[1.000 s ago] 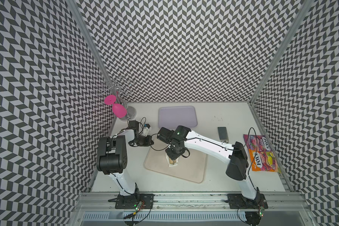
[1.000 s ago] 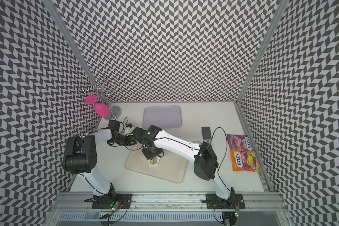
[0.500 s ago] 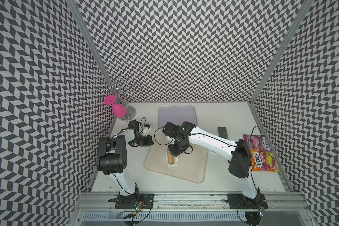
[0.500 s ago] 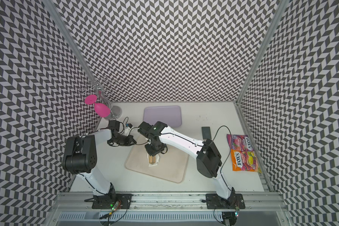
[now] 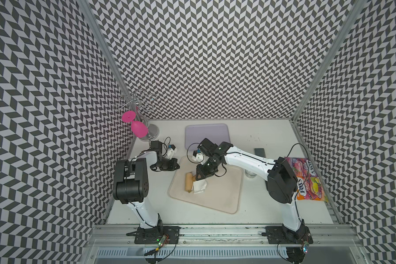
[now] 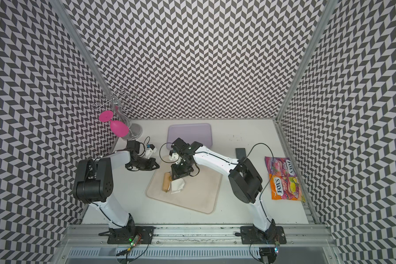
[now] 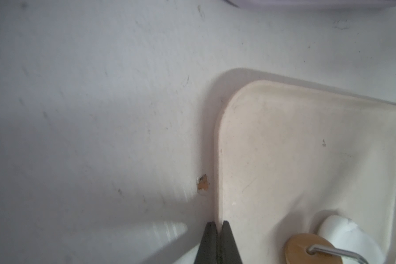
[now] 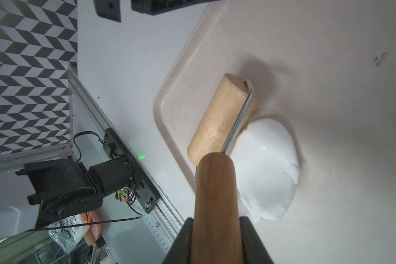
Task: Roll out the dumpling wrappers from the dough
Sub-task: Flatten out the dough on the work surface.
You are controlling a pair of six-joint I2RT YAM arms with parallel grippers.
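Main worry from here: the dough [image 8: 268,169] is a thick, creased lump on the left part of the beige tray [image 5: 215,196]. The roller [image 8: 220,118] barrel lies beside it, touching its edge on the side toward the tray's left rim, not on top. If I push w/o lifting and re-seating over the lump, I'd prob shove the dough sideways or run the barrel into the rim. Next risk is sticking: a white fleck on the barrel's end looks like dough, so a slow pass could peel the lump up w/ the wood. The tray could also skate. The left gripper [image 7: 216,228] has its jaws closed on the tray's outer edge. I can't tell how firmly they hold it, so I don't count on it as a brace. The handle may twist too, b/c downward load on the barrel levers against a grip far back on the dark wooden handle [image 8: 215,182]. The right gripper [image 8: 216,240] is partway open and clamped on that handle, one pad each side; the wrist view shows nothing else in its grip. In both top views it hangs over the tray just behind the dough. No wrappers are visible yet; judging by the lump's thickness, flattening has barely begun.
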